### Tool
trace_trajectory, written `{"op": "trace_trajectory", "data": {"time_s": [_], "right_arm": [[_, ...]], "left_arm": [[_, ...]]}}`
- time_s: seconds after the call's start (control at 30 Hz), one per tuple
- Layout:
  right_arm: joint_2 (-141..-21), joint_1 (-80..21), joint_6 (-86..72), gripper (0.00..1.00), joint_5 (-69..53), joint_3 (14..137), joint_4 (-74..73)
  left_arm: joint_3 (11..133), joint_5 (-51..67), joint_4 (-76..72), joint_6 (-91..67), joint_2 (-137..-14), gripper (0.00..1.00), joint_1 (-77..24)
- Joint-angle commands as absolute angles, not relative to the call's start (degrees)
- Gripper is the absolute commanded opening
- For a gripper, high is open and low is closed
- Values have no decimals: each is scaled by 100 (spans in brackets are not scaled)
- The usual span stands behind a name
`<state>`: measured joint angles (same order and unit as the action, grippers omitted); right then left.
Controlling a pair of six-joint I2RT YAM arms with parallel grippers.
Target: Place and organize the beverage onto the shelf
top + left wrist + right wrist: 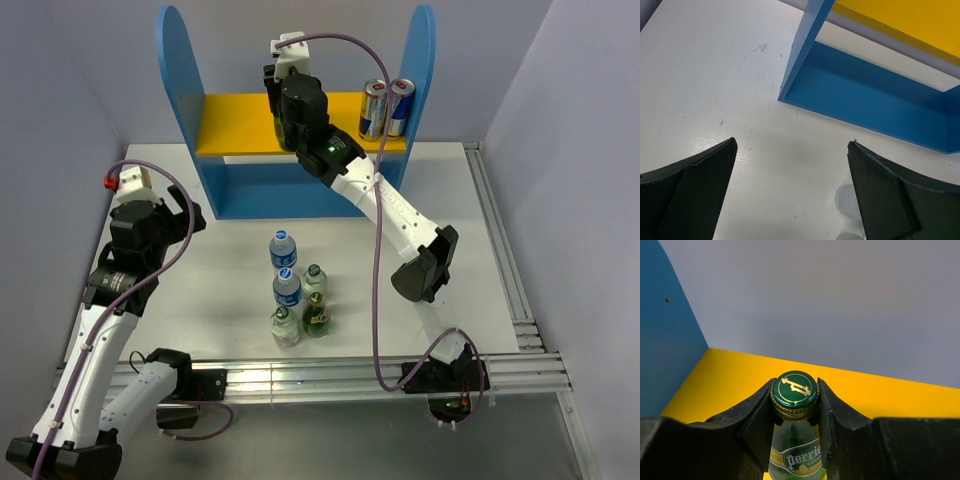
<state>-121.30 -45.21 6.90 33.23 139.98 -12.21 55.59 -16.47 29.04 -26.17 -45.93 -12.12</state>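
Judging from how things lie, I am partway through. The shelf [177, 90] stands across the top of the overhead view, and its blue lower tier looks bare as far as I can see. Only two cans [386, 108] stand on the yellow upper board [235, 125], side by side at the board's right end in the upper right of the frame. Below the shelf, at the centre of the table [470, 230], a cluster of five bottles [298, 290] waits to be shelved, so most of the work is left. My left gripper [790, 185] sits at the left of the overhead view. Its fingers are spread wide and hold nothing, hanging over bare table near the shelf's lower left corner. My right gripper [795, 402] reaches over the middle of the upper board and pinches a green Perrier bottle [794, 389] by its neck just under the cap, a finger pressed on each side. The bottle hangs upright above the yellow surface. I cannot tell whether its base touches the board, since my own fingers hide it.
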Motion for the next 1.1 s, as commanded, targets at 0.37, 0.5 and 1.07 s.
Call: {"op": "trace_trajectory", "data": {"time_s": [0.37, 0.5, 1.07], "right_arm": [[-12358, -4430, 422, 3, 3067, 14291, 156], [-12243, -4447, 396, 59, 3076, 14001, 308], [-10918, -4878, 520, 100, 3911, 12131, 729]], "left_arm": [[5572, -1749, 2909, -2531, -4632, 99, -1134], [5581, -1740, 2927, -2531, -4649, 99, -1125], [5572, -1872, 2901, -2505, -4518, 99, -1037]]}}
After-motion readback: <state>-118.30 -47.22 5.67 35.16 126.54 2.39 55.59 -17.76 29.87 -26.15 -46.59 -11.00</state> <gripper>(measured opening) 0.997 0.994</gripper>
